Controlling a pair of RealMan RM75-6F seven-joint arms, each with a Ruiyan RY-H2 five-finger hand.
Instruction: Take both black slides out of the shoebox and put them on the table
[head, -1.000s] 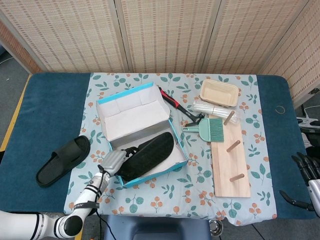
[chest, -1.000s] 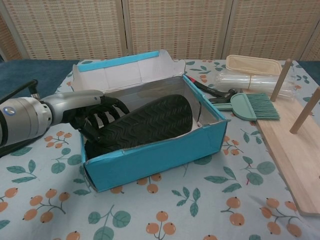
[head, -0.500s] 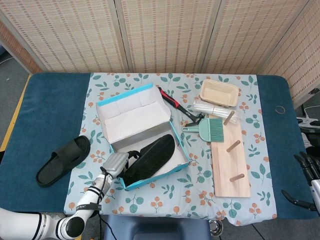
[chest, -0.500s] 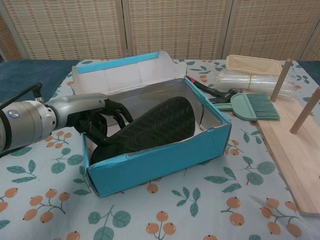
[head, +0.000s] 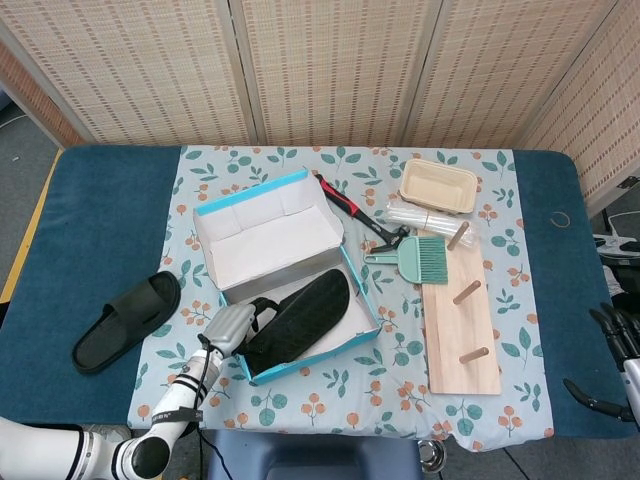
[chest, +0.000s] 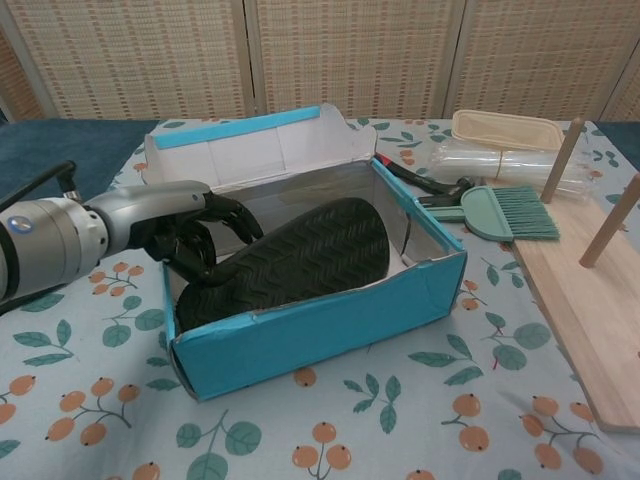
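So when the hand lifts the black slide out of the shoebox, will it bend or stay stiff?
The slide looks like thick moulded foam with a ridged sole, so it will probably flex little and weigh little. The left hand holds one end only, so the far end may sag. The shoebox looks like light cardboard and might drag along.

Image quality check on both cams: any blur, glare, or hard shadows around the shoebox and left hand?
Head view: sharp, even diffuse light, no glare; the slide in the shoebox reads as a dark mass, with little detail. Chest view: left hand crisp, no motion blur; sole tread visible; soft shadow inside the box; some wide-angle stretch toward the edges.
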